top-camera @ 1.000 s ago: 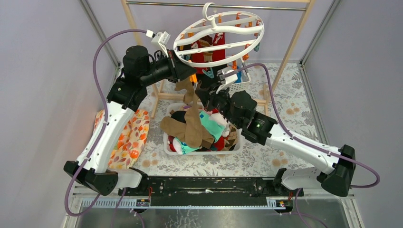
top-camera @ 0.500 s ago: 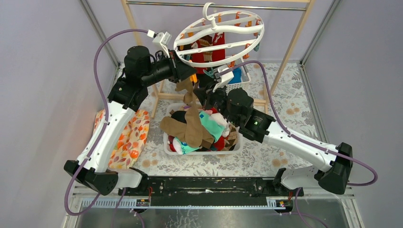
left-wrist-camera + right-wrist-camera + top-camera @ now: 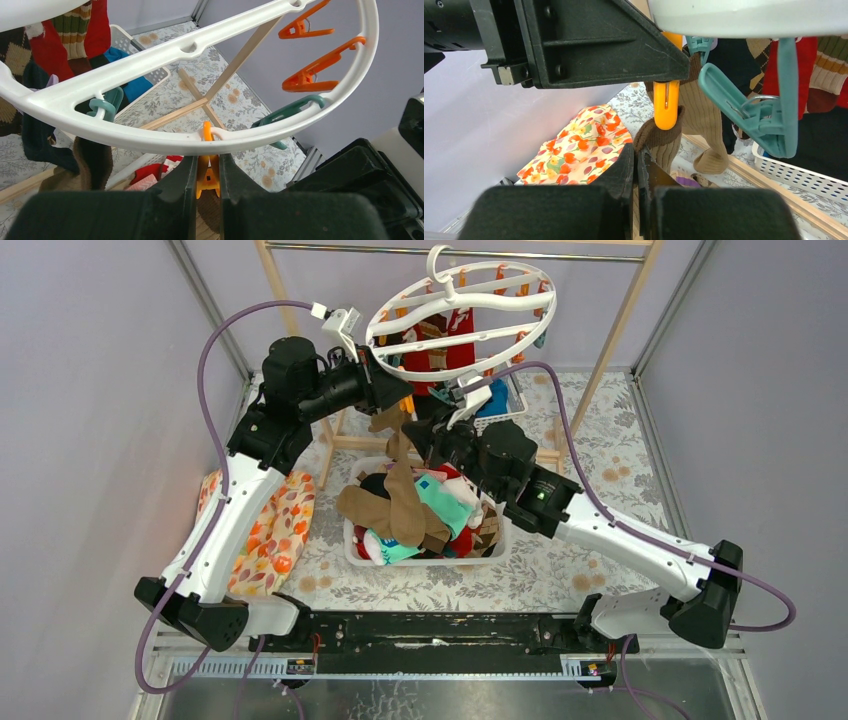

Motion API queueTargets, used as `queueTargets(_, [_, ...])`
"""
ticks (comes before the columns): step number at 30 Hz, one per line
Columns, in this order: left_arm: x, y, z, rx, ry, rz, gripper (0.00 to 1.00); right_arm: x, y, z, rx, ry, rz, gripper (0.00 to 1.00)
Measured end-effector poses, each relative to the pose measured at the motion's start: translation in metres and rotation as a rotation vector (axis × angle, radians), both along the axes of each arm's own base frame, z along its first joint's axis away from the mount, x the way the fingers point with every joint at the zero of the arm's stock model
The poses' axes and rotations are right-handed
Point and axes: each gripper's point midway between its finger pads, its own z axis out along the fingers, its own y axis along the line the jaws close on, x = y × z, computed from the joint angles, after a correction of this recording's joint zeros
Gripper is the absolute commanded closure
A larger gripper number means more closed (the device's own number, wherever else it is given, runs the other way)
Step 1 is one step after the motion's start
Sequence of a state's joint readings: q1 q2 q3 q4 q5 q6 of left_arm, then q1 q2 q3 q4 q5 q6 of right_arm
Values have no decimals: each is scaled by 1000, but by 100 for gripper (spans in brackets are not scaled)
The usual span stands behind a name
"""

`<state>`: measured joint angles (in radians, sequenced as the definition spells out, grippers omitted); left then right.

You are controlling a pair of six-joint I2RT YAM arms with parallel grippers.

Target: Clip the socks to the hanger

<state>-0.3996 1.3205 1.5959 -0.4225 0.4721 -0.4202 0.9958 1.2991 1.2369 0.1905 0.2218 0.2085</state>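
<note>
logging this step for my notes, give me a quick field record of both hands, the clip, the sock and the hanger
left hand: shut on orange clip, squeezing it under the hanger ring
right hand: shut, seemingly on tan sock cuff, just below the clip
tan sock: cuff at the clip's mouth, rest trailing down into the basket
hanger: hooked on the rail, red sock among those already hung
clip biting the cuff: cannot tell
</note>
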Motion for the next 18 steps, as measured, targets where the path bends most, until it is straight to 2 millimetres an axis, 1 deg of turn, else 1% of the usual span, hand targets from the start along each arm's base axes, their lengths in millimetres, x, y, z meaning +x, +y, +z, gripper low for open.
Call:
queueTargets(8, [1, 1, 0, 9, -10, 4, 100, 0, 2, 2, -10, 2, 5, 100])
queueTargets(15, [2, 2, -1, 19, -22, 8, 100, 1, -1, 15, -20, -22, -2, 100])
queueTargets(18, [3, 2, -1, 23, -26, 9, 100, 1, -2, 15, -36, -22, -4, 100])
